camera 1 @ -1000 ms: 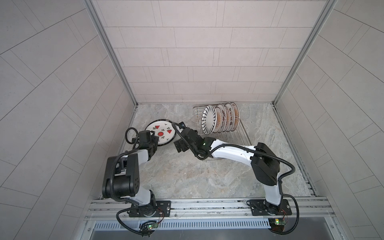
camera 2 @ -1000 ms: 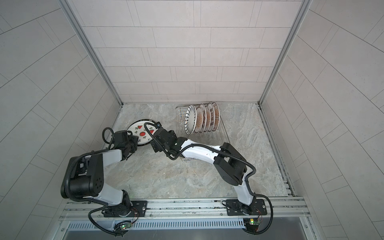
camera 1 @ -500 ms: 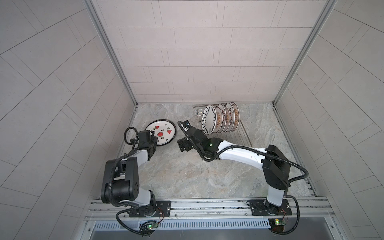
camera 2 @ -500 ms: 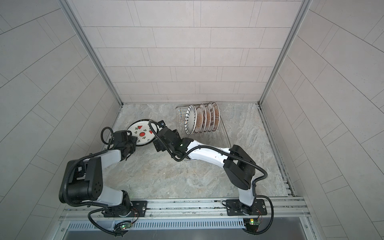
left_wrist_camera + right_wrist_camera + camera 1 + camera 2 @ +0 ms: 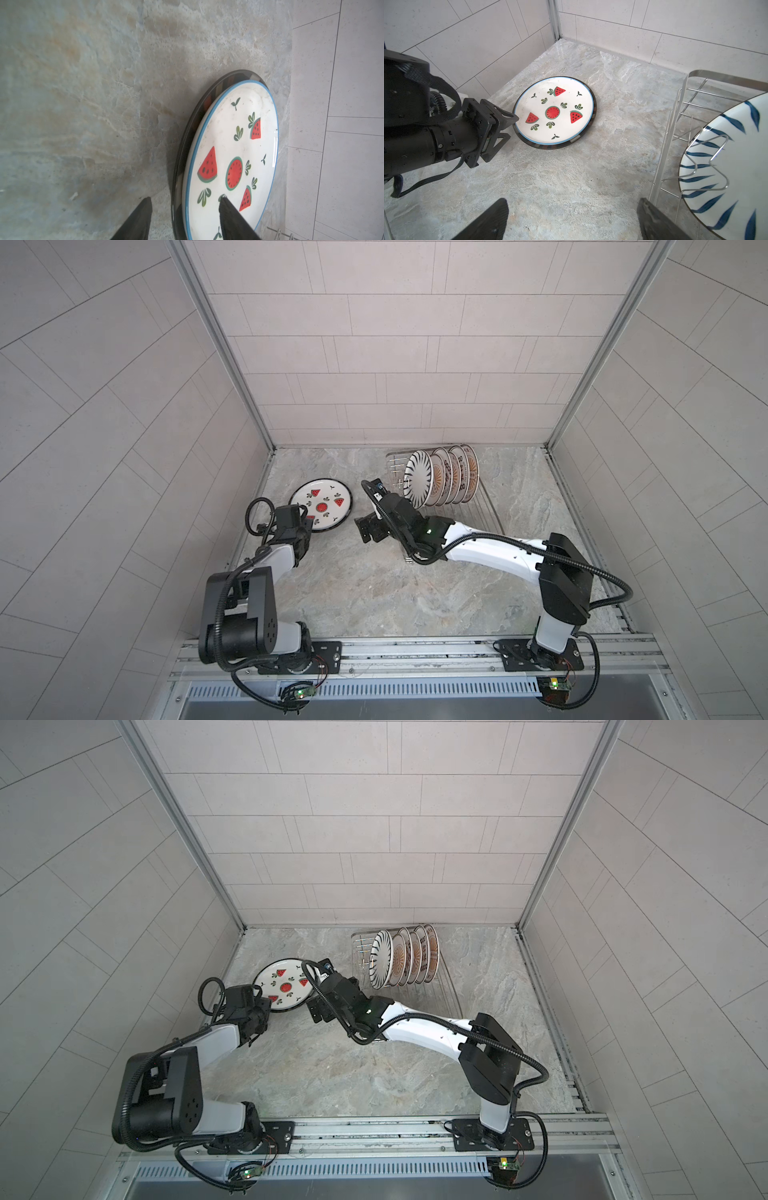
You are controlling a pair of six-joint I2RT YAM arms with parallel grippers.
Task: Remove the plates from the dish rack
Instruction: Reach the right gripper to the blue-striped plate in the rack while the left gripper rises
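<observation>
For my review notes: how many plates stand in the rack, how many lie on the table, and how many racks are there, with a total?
Plates standing in the dish rack: 6, striped plate in front
Plates stacked flat on the table: 2, watermelon plate on a dark-rimmed plate
Dish rack: 1
Total: 9

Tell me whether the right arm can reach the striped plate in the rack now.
Probably yes: the right gripper is open and empty beside the dish rack, and the striped plate stands foremost, nothing blocking it.
</observation>
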